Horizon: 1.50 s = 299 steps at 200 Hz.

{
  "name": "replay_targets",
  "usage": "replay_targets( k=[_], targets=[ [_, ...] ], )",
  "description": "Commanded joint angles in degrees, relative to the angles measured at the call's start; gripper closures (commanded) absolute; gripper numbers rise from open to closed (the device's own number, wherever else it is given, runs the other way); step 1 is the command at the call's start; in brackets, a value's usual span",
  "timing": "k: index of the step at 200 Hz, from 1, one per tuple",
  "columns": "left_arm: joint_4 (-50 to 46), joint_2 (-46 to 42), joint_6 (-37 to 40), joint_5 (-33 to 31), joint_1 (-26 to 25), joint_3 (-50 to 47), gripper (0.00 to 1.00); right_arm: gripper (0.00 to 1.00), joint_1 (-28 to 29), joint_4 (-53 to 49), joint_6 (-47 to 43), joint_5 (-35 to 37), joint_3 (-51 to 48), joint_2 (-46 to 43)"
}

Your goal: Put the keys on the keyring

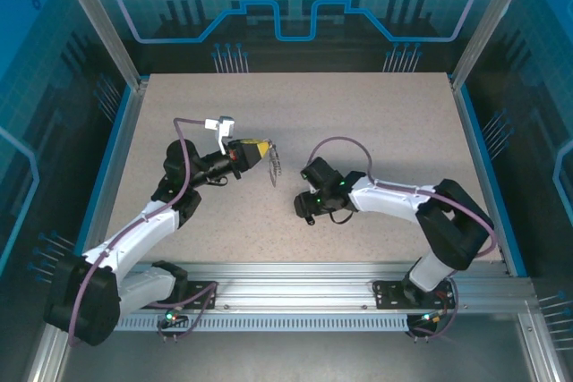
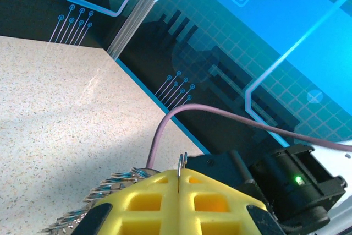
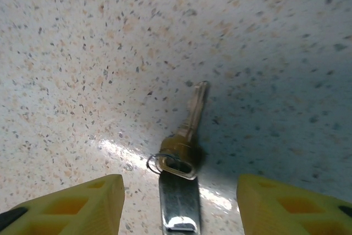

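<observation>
The key (image 3: 192,116) lies flat on the speckled table (image 3: 82,53). On my right wrist feed its blade points away from the lens and its head faces the lens. A small wire ring (image 3: 155,163) passes through the head, and a flat silvery strip (image 3: 179,205) touches that end. My right gripper (image 3: 180,185) hangs over the key with its yellow jaws spread wide, one on each side, touching nothing. From the top camera I see that gripper pointing down near the middle of the table.

Just to its left, the keyring (image 1: 275,167) dangles from the tip of my left gripper (image 1: 262,153), apart from the right one. On the left wrist feed the yellow jaws are pressed together on a thin metal edge of the keyring. A fringe of silvery rings (image 2: 110,191) fans out to their left. Beyond them is the right arm (image 2: 297,182), with a green light showing on it.
</observation>
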Motion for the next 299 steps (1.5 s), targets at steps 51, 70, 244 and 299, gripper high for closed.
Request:
replay_targets(
  k=[51, 70, 244, 299],
  targets=[
    [2.70, 0.08, -0.28, 0.32, 0.45, 0.39, 1.00, 0.45, 4.36, -3.90, 4.16, 8.28, 6.12, 7.96],
    [2.81, 0.14, -0.36, 0.24, 0.49, 0.37, 1.00, 0.47, 5.51, -4.85, 4.52, 9.73, 7.11, 9.76],
    [3.78, 0.25, -1.11, 0.42, 0.49, 0.39, 1.00, 0.50, -7.59, -1.16, 1.58, 3.11, 0.22, -7.32],
    [4.12, 0.76, -1.34, 0.59, 0.49, 0.65, 1.00, 0.49, -6.54, 0.05, 1.89, 6.31, -3.96, -8.12]
  ],
)
